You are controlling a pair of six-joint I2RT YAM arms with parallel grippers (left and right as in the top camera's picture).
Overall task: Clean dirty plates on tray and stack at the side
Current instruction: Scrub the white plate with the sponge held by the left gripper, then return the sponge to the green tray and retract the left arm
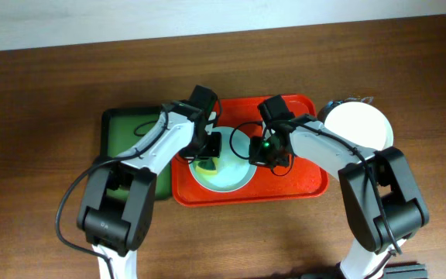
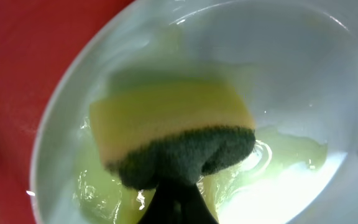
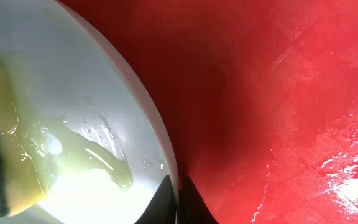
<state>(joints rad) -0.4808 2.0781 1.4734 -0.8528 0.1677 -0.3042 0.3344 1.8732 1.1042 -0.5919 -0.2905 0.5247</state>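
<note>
With my left pincer (image 1: 210, 147) pinching a yellow-green sponge (image 2: 173, 130), I scrub one pale round plate (image 2: 291, 74) on the red plastic tray (image 1: 300, 184), my right pincer (image 3: 178, 196) nipping its rim; a white plate (image 1: 358, 125) lies already aside.

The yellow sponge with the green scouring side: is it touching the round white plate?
Touching. The left wrist view shows the yellow sponge pressed yellow-side-down into the wet white plate, liquid pooling round its edge.
</note>
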